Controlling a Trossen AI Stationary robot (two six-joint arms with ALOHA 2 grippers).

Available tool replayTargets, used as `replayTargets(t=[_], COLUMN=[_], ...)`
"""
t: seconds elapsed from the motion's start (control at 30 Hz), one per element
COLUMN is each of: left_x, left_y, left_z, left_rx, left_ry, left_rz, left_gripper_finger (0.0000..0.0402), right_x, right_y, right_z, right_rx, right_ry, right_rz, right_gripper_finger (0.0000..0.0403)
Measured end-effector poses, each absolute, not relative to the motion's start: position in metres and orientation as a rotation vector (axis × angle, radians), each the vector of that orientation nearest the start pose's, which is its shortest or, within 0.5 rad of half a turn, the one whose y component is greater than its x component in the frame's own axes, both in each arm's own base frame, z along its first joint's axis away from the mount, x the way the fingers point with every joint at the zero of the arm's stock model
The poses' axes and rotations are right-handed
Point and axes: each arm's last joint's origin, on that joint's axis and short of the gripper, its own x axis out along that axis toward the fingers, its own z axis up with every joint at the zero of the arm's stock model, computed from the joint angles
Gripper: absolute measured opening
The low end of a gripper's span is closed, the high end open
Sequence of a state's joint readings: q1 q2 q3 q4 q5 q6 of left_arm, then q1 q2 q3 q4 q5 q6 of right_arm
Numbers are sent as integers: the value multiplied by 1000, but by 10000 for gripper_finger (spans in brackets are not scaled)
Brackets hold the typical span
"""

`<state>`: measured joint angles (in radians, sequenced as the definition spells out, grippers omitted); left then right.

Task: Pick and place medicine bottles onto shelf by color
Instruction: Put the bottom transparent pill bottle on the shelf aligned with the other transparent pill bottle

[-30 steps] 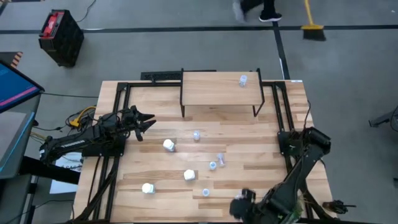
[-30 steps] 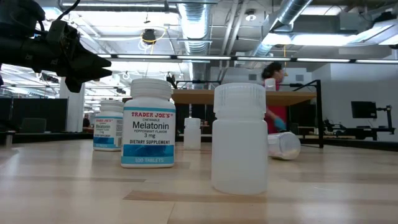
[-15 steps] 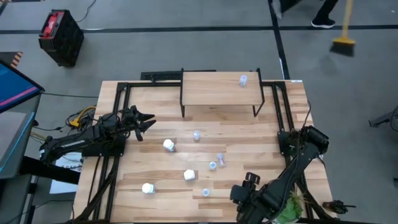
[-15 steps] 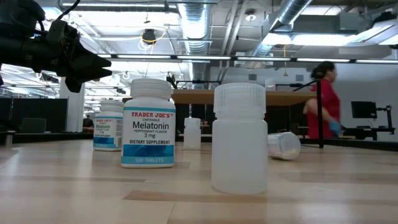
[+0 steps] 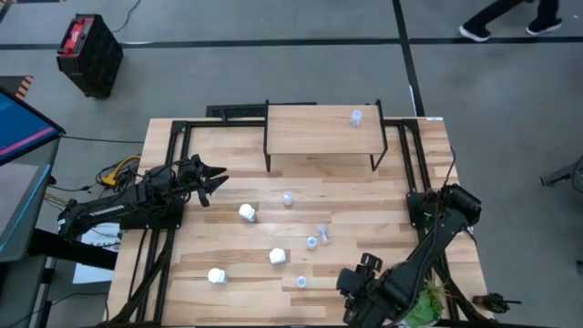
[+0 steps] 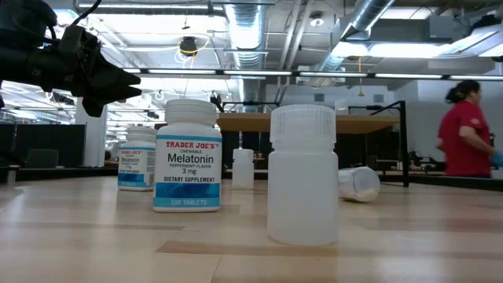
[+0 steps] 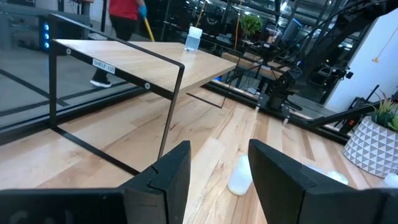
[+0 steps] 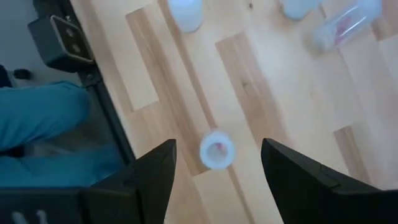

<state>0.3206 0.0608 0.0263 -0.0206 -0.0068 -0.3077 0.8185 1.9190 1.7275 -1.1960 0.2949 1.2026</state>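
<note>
right gripper [image 5: 363, 273]: fingers spread, empty, above upright pale bottle [image 8: 216, 149] at table's near edge | left gripper [image 5: 215, 179]: parted, empty, left side | tipped bottle [image 6: 359, 184] lying sideways | one bottle [image 5: 355, 117] upright on shelf [image 5: 310, 132]

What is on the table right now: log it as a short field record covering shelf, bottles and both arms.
shelf: wooden shelf at the table's far edge, one translucent bottle upright on its right end
white bottles: three on the table, left of centre
translucent bottles on table: four; one near the front edge, one lying on its side
left gripper: at the table's left side, jaws apart, holding nothing
right gripper: above the front-edge translucent bottle, jaws open
</note>
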Motion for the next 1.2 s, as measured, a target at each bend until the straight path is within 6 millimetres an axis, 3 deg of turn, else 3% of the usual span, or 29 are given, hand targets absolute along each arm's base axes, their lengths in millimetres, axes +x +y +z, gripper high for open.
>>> replayTargets(t=[0.1,0.37,1.0,1.2], left_x=[95,95,95,95], left_y=[32,32,32,32], left_z=[166,166,166,166], left_rx=[-313,-313,-308,-276], left_ry=[4,4,5,10], left_rz=[333,333,334,334], left_gripper_finger=[149,149,149,149], right_x=[267,271,262,263], right_y=[271,269,272,273], right_z=[269,240,238,223], right_rx=[325,379,379,400], right_ry=[1194,1238,1231,1214], right_rz=[-322,-423,-473,-456], right_gripper_finger=[260,260,260,260])
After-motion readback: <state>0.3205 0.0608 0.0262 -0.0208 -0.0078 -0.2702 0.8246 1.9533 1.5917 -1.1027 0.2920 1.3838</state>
